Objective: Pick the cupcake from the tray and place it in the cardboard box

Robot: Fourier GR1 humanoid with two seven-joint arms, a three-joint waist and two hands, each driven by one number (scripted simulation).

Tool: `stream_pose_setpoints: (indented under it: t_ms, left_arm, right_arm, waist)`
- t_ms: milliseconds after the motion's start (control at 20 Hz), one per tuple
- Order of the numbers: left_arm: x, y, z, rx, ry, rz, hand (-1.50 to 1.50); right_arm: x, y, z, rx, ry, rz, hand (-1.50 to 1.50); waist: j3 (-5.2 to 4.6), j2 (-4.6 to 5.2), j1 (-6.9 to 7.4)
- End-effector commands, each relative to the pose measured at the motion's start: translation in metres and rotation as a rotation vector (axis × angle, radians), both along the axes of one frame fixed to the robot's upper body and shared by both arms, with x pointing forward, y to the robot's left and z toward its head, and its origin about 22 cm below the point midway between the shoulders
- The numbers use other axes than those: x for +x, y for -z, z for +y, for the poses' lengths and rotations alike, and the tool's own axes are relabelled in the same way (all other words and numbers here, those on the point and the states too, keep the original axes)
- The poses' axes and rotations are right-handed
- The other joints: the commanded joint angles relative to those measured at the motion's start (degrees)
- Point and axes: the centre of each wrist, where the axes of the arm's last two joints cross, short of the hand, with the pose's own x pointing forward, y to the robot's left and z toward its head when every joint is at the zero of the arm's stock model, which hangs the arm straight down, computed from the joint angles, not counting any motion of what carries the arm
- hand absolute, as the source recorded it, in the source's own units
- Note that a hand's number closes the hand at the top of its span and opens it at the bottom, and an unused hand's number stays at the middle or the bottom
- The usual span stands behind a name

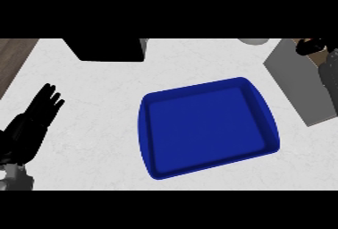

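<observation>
The blue tray (206,129) lies in the middle of the white counter, and nothing shows inside it. No cupcake is visible anywhere. A grey, flat-sided box (297,85) stands at the right edge. My right hand (310,46) shows as a small black shape over the box's far end at the top right, with the grey forearm (330,71) running down the right edge. Whatever that hand may hold is hidden. My left hand (41,109) rests open at the left, fingers pointing up, well apart from the tray.
A black block (109,49) sits at the counter's far edge, left of centre. A pale round object (254,41) peeks in at the top right. Brown wood (13,58) borders the counter at the upper left.
</observation>
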Motion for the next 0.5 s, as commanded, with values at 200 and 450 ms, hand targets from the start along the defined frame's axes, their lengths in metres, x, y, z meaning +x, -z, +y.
stream_pose_setpoints:
  t_ms: [200,450]
  left_arm:
    - [0.006,-0.008,-0.013,-0.007,0.01,0.005,0.0]
    - [-0.001,-0.004,0.009,-0.002,0.013,-0.007,0.0]
  right_arm:
    - [-0.014,0.066,-0.028,0.207,0.118,0.177,-1.5]
    - [-0.021,0.077,-0.038,0.245,0.008,0.16,-1.5]
  waist:
    - [0.07,0.34,0.5]
    - [0.05,0.15,0.27]
